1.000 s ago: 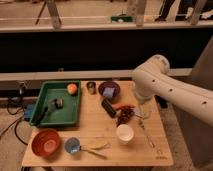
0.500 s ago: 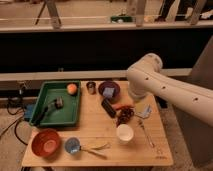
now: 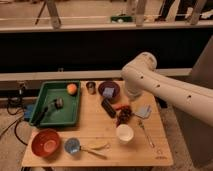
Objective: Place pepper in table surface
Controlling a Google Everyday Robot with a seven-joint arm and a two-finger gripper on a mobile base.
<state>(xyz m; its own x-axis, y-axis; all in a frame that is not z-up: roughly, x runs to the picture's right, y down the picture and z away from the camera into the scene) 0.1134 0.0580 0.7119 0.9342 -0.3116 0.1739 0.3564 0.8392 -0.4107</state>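
The pepper (image 3: pixel 119 106) seems to lie on the worktop (image 3: pixel 100 135), at 11 o'clock of a dark clump (image 3: pixel 123 115). To finish well, the hand (image 3: pixel 131 96) should lift straight up without nudging it. The arm bends down from the right. The hand hangs at 1 o'clock of the pepper, and I cannot tell whether it is released or clenched.

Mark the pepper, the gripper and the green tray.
pepper (image 3: pixel 118 106): camera view, its red middle.
gripper (image 3: pixel 131 95): camera view, arm's lower end, just behind the pepper.
green tray (image 3: pixel 55 124): camera view, front rim.
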